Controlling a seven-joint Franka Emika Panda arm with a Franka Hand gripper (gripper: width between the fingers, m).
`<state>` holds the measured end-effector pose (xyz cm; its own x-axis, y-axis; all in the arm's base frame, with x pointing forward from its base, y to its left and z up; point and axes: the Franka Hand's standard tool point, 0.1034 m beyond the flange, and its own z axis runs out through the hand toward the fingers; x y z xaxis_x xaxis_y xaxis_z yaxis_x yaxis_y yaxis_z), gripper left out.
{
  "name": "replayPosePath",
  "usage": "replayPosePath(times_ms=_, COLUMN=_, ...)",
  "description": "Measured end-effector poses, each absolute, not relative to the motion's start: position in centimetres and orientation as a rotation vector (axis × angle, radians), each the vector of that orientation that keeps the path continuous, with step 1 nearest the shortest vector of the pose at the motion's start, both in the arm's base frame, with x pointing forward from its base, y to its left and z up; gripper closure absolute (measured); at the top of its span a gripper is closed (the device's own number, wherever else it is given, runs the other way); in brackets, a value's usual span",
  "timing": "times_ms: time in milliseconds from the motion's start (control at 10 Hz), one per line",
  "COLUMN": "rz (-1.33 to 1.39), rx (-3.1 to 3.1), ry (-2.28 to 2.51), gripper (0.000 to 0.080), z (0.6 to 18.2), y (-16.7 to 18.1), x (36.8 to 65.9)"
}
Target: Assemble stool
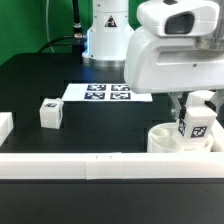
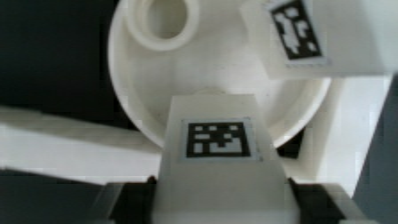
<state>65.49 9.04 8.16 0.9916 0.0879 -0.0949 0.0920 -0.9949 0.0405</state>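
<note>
The round white seat [image 1: 168, 139] lies at the exterior view's right, against the front rail. My gripper [image 1: 196, 106] is shut on a white tagged leg [image 1: 197, 122] and holds it upright right over the seat. In the wrist view the held leg [image 2: 221, 150] stands between my dark fingers [image 2: 139, 200], my gripper [image 2: 222, 197] closed on its sides, with the seat [image 2: 151, 75] and its hole behind it. A second tagged leg [image 2: 299, 35] shows at the seat's far edge. A third leg [image 1: 50, 113] lies loose at the exterior view's left.
The marker board [image 1: 105, 93] lies mid-table before the robot base. A long white rail [image 1: 90, 165] runs along the front, and a short white rail piece [image 1: 5, 126] sits at the left edge.
</note>
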Motion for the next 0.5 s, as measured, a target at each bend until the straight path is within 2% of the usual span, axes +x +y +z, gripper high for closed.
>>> replayPosePath(times_ms=500, rz=0.041, rx=3.003, ry=-0.791, gripper=0.0462, z=8.05, y=10.1, x=65.02)
